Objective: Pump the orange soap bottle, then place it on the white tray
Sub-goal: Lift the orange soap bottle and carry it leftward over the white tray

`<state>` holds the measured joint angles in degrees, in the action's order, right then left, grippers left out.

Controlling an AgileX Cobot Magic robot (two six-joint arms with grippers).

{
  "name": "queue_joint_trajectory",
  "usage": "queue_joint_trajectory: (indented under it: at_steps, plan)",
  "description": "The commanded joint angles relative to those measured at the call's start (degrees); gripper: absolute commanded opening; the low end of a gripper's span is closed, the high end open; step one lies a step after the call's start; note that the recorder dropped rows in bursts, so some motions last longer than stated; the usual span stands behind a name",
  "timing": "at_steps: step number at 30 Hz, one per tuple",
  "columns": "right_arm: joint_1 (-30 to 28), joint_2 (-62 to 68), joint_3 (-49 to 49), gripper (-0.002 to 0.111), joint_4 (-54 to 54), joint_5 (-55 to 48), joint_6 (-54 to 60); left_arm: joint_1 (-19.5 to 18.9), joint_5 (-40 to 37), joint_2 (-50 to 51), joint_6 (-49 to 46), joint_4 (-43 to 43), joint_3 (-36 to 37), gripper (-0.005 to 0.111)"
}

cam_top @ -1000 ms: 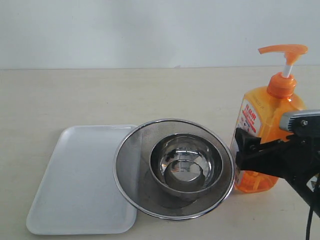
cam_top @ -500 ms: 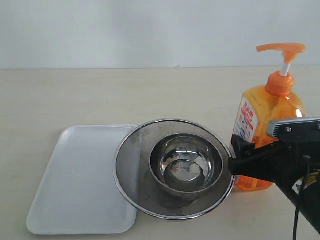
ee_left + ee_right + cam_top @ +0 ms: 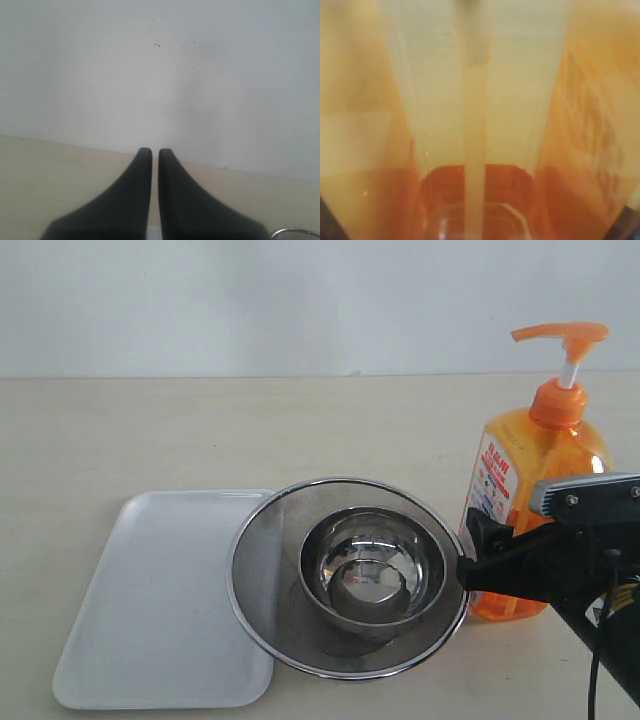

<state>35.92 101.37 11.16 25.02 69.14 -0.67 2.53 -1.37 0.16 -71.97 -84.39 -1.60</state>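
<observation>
The orange soap bottle (image 3: pixel 530 455) stands upright on the table at the right, pump head raised on its white stem. My right gripper (image 3: pixel 490 555) is closed on its lower body, with one black finger in front of the label side. The translucent orange bottle (image 3: pixel 480 125) fills the right wrist view, where only dark finger edges show at two corners. The white tray (image 3: pixel 150 610) lies flat at the left, its right rim under the strainer. My left gripper (image 3: pixel 151 152) is shut and holds nothing; it faces the wall and is out of the exterior view.
A round steel mesh strainer (image 3: pixel 260 570) holding a steel bowl (image 3: pixel 372 565) sits between tray and bottle, overlapping the tray's right edge and almost touching my right gripper. The strainer rim (image 3: pixel 295 232) shows at the left wrist view's corner. A white wall backs the table.
My right gripper slid a little to the left along the bottle, and the bottle shifted slightly left with it. In the last half second almost nothing moved.
</observation>
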Motion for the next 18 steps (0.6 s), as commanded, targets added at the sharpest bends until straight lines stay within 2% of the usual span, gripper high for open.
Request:
queue_joint_trajectory:
  at_steps: [1,18]
  plan:
    - [0.1,-0.63,0.42,0.0,-0.34,0.82,0.17,-0.19,0.08,-0.16,0.47,-0.23,0.14,0.005]
    - [0.1,-21.06,1.16,0.0,-1.15,0.82,8.27,-0.19,0.08,-0.16,0.47,-0.23,0.14,0.005]
